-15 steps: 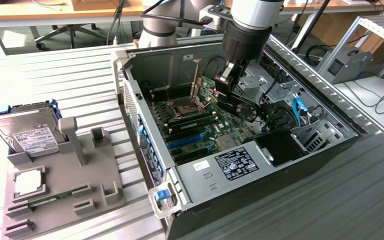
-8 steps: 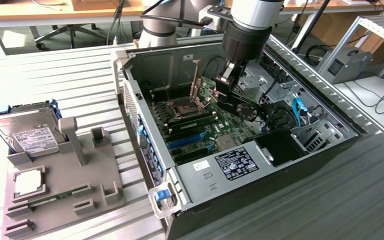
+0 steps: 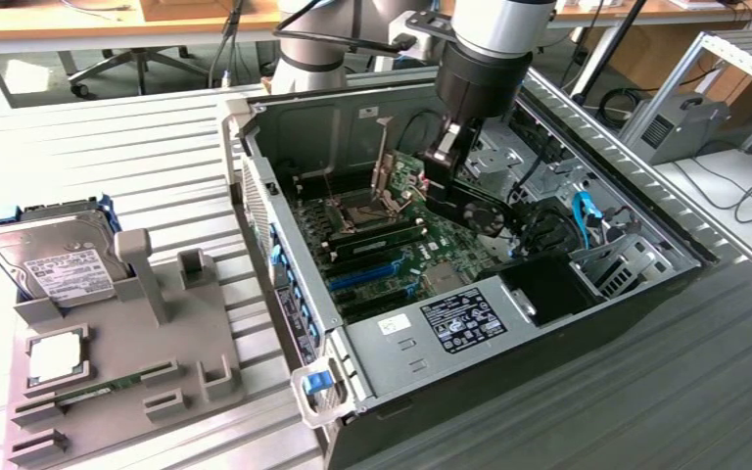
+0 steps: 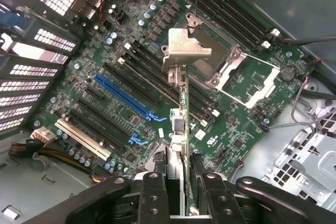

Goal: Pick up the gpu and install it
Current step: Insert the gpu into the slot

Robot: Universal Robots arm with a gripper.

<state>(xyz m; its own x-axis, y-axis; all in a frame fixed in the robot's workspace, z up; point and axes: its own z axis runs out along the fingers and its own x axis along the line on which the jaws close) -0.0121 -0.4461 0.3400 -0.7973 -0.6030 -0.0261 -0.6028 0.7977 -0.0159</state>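
We saw the gripper [image 4: 178, 184], partway closed on the gpu [image 4: 181, 121], hold it edge-on above the motherboard [image 4: 118, 74] in the open case [image 3: 301, 125]: installation in hand, card unseated, needing alignment over a slot.

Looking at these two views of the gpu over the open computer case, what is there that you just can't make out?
Flat faces of the gpu: wrist view, the card is seen edge-on.
Its gripped end: wrist view, covered by the gripper.
Part of the motherboard behind the card: exterior view, blocked by the card and the arm.
Label text on the hard drive: exterior view, too small.
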